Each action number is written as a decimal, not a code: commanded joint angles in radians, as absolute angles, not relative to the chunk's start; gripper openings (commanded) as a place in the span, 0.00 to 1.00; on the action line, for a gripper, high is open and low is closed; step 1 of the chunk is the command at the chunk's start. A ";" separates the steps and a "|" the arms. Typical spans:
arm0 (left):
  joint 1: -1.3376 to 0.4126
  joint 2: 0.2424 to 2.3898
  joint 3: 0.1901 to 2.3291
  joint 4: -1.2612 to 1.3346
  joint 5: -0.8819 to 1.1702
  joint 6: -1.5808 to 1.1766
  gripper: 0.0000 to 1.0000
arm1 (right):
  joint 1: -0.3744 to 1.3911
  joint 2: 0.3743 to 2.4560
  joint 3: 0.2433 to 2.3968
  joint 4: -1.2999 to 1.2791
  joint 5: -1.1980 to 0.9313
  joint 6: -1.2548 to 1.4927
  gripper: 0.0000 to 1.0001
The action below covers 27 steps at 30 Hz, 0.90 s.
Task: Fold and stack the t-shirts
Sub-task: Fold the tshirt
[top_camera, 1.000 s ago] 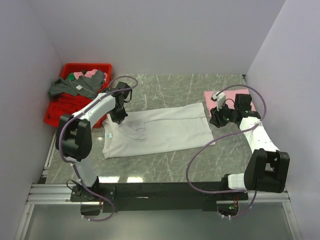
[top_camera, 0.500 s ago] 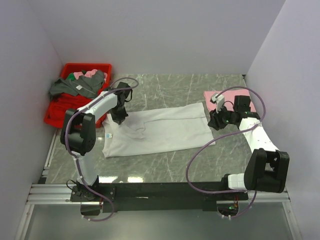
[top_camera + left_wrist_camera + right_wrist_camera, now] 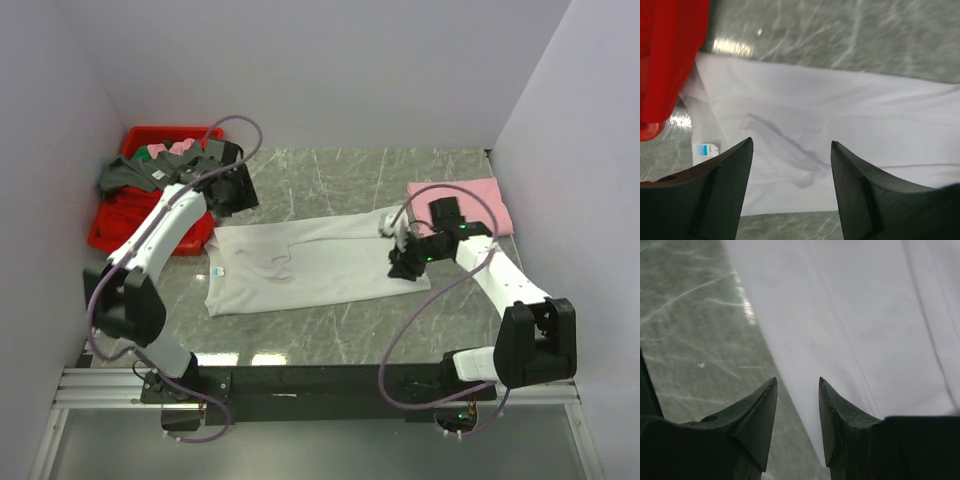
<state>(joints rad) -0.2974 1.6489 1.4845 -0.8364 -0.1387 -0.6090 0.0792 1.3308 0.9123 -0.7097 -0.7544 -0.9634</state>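
A white t-shirt lies spread flat across the middle of the table, collar to the left with a small bluish label. There is a small crease near the collar. My left gripper hangs open above the shirt's back-left corner, next to the red bin, with nothing between its fingers. My right gripper is open low over the shirt's right hem; the cloth edge runs between its fingers. A pale pink t-shirt lies folded at the back right.
A red bin holding dark and pink clothes stands at the back left, close to the left arm; its red wall shows in the left wrist view. Walls close in on the left, the back and the right.
My left gripper has opened, let go of the white shirt near the collar and drawn back up toward the bin. My right arm has swung left from the pink shirt to the white shirt's hem.
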 commanded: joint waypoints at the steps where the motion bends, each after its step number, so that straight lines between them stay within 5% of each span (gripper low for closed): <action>1: -0.284 1.467 1.478 -0.704 -0.081 -0.537 0.69 | 0.248 1.301 0.919 -0.809 -0.798 -1.178 0.46; 11: -0.264 0.734 0.885 -0.422 -0.224 -0.485 0.93 | 0.892 1.538 1.040 -0.126 -0.211 -0.701 0.55; 18: -0.264 0.505 0.750 -0.459 -0.371 -0.474 0.95 | 1.054 1.777 1.164 -0.002 0.055 -0.624 0.59; 27: -0.264 0.463 0.750 -0.457 -0.383 -0.476 0.95 | 1.058 1.943 1.305 -0.011 0.153 -0.574 0.59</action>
<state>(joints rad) -0.2649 0.4801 0.7521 -0.4953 -0.3595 -0.4904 1.0622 1.9228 1.2449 -0.0589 0.0814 -0.6144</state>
